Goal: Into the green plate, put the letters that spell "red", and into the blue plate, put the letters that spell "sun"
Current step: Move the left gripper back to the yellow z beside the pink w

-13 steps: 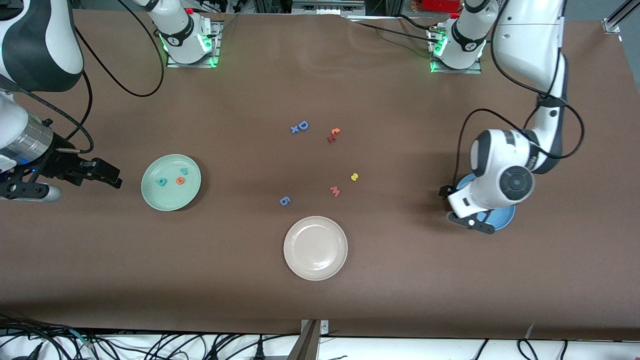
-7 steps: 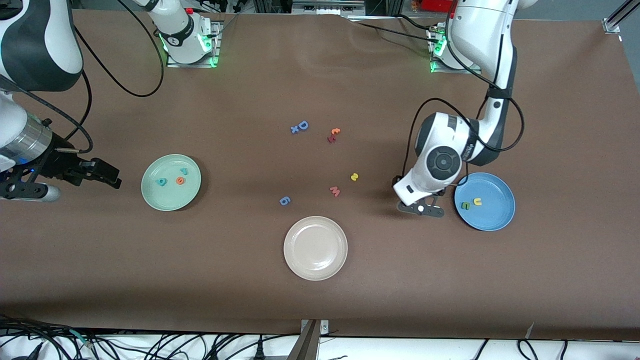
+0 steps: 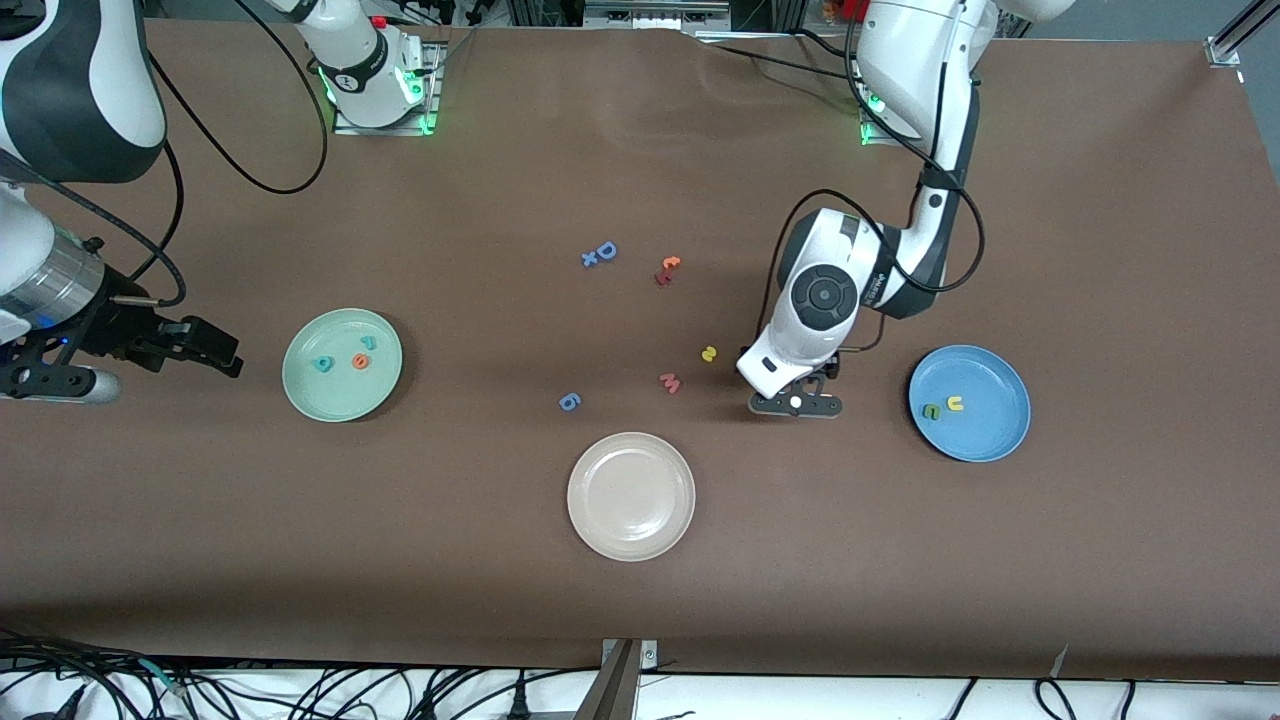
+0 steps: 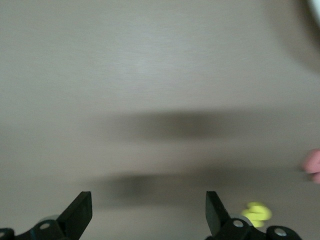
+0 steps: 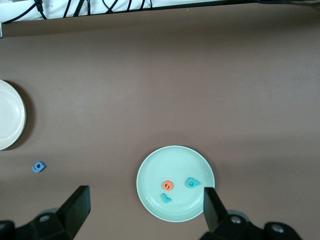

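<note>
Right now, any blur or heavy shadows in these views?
Left wrist view: smeared; the yellow s and a pink letter are soft blobs, with dark shadow bands on the table. Right wrist view: sharp; green plate and its letters crisp. Front view: sharp, evenly lit, soft shadow under the left gripper.

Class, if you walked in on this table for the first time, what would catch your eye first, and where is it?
Probably the left arm, its open left gripper low over the bare table between the blue plate and the yellow s. Next, the sorted letters: n and u in the blue plate, three letters in the green plate at the right arm's end. The right gripper waits open beside that plate.
</note>
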{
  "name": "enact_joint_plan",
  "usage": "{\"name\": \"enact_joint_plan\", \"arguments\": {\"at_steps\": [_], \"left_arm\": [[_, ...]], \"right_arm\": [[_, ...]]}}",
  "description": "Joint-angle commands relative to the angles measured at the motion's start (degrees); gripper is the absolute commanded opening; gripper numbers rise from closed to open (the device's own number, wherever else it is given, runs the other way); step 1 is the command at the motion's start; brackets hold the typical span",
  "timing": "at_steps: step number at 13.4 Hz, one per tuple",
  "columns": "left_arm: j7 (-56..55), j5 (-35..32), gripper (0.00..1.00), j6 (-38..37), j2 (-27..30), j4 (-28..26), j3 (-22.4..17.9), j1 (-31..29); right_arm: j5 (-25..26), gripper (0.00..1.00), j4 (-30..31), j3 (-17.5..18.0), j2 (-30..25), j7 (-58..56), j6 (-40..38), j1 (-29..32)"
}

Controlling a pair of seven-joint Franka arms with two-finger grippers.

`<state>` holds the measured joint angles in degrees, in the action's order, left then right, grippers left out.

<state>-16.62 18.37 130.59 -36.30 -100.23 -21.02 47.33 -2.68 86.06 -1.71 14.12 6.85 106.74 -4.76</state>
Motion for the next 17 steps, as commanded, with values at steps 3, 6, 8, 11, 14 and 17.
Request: {"name": "enact_joint_plan", "arguments": {"at_steps": [3, 6, 8, 11, 14, 17], "left_arm": [[-0.3, 11.4, 1.00, 5.2, -2.1, 0.3, -4.0, 6.1], [-0.9, 11.2, 1.00, 6.1, -3.9, 0.4, -3.8, 7.3], [-0.9, 11.1, 1.00, 8.5, -4.6, 0.4, -2.7, 7.6], [-1.0, 10.6, 1.00, 10.8, -6.0, 0.4, -1.3, 8.3], [-1.1, 10.5, 1.00, 10.8, -6.0, 0.3, -0.3, 8.5], [-1.0, 10.4, 1.00, 10.6, -6.0, -0.1, 0.6, 8.3]], "right_arm": [[0.4, 1.00, -1.2, 0.0, 0.5, 0.4, -0.2, 0.1], [0.3, 1.00, -1.2, 0.0, 0.6, 0.5, -0.2, 0.0], [0.4, 1.00, -1.2, 0.0, 0.6, 0.5, -0.2, 0.1], [0.4, 1.00, -1.2, 0.0, 0.6, 0.4, -0.2, 0.1], [0.3, 1.00, -1.2, 0.0, 0.6, 0.5, -0.2, 0.0], [0.3, 1.00, -1.2, 0.0, 0.6, 0.6, -0.2, 0.0]]}}
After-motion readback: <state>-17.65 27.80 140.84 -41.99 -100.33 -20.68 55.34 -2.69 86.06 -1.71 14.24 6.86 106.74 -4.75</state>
